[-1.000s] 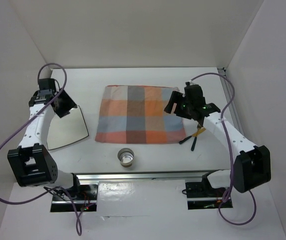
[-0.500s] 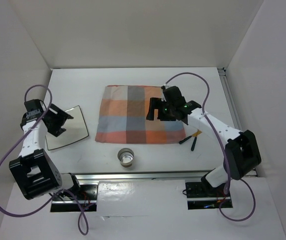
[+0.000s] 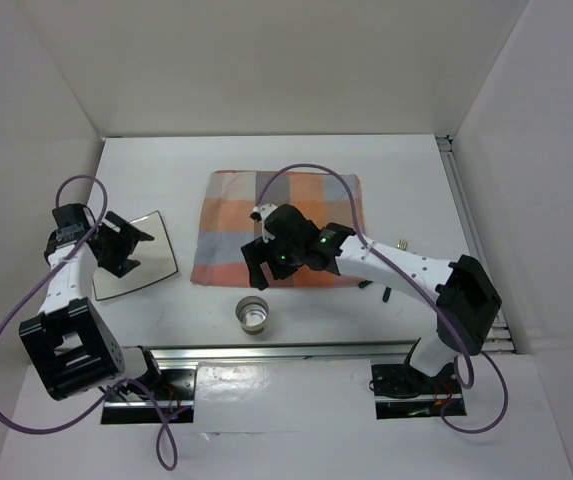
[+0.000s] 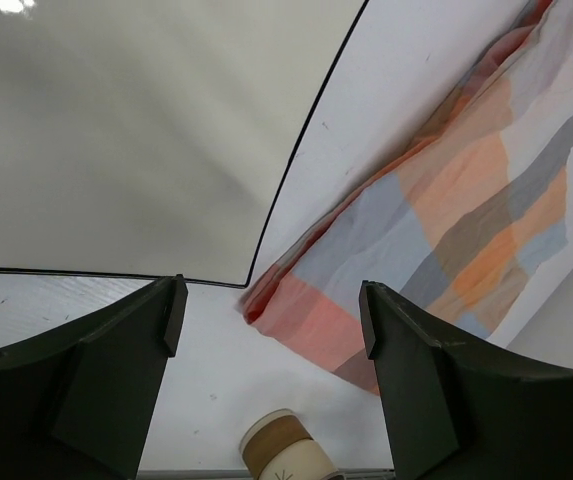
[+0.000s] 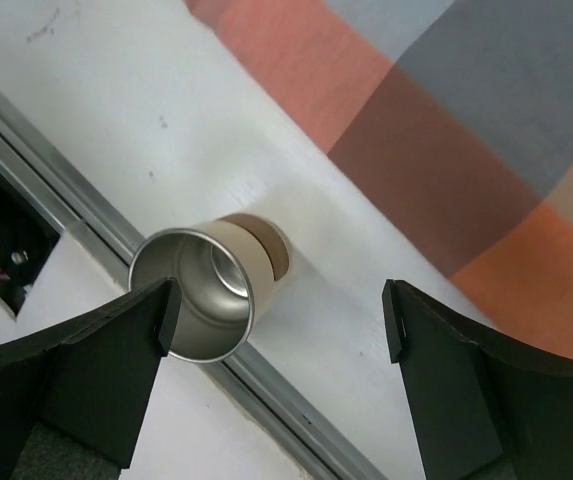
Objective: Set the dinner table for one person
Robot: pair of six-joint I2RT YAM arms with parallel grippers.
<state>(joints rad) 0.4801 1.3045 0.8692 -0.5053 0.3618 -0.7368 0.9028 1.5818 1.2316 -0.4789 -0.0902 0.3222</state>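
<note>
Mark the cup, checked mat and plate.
cup (image 5: 204,292): right wrist view, inside its metal mouth.
checked mat (image 3: 266,210): top view, far-centre squares.
plate (image 3: 151,268): top view, bare right part.

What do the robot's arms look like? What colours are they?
The left arm and the right arm are both white tubes joined by chunky black joints. A purple cable loops along each one. Little green lights glow near the right wrist. The jaws on each arm are two flat, dark, wedge-shaped pieces.
</note>
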